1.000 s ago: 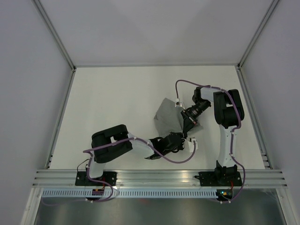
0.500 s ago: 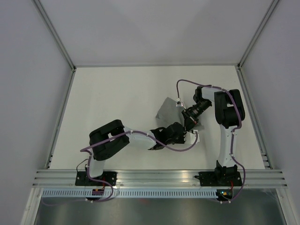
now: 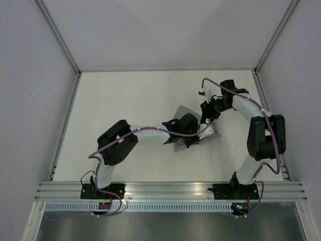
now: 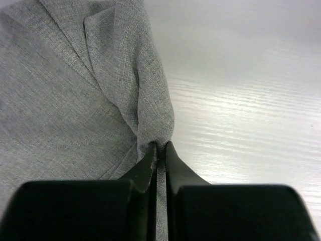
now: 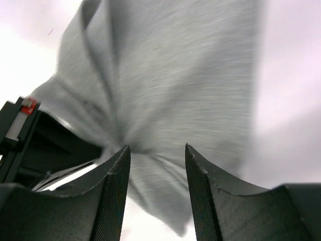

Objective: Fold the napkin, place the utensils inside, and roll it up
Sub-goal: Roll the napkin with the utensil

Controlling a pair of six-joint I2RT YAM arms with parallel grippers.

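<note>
White tabletop (image 3: 125, 100) inside pale walls carries the grey napkin (image 3: 178, 112), which lies crumpled right of centre between the two grippers. From its base, the left arm stretches low across the table. The left gripper (image 4: 159, 148) is pinched tight on a gathered fold of the cloth. Rising from its base, the right arm bends back inward over the napkin's far side. The right gripper (image 5: 156, 150) has its jaws apart, and they hold nothing.
</note>
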